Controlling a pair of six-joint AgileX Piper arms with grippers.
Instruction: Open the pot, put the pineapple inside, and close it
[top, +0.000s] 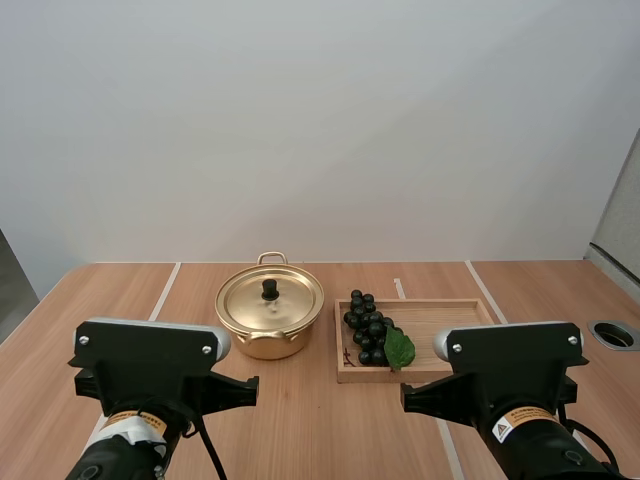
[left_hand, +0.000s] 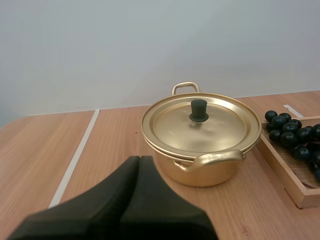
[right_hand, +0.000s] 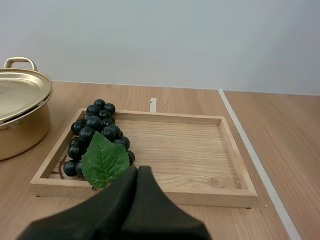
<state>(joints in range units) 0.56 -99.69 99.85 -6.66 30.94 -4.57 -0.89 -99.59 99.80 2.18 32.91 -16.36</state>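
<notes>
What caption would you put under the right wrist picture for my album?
Shut fingers facing a wooden tray of dark grapes with a green leaf, golden pot beside it.

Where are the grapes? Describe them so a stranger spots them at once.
On the wooden table, a shallow wooden tray lies right of the golden pot. The bunch of grapes sits in the tray's left end, nearest the pot. Nothing else is a cluster of dark glossy balls with one green leaf.

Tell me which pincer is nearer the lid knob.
Left. The left pincer sits shut just short of the pot, facing the knob; the right pincer sits before the wooden tray, off to the pot's side.
</notes>
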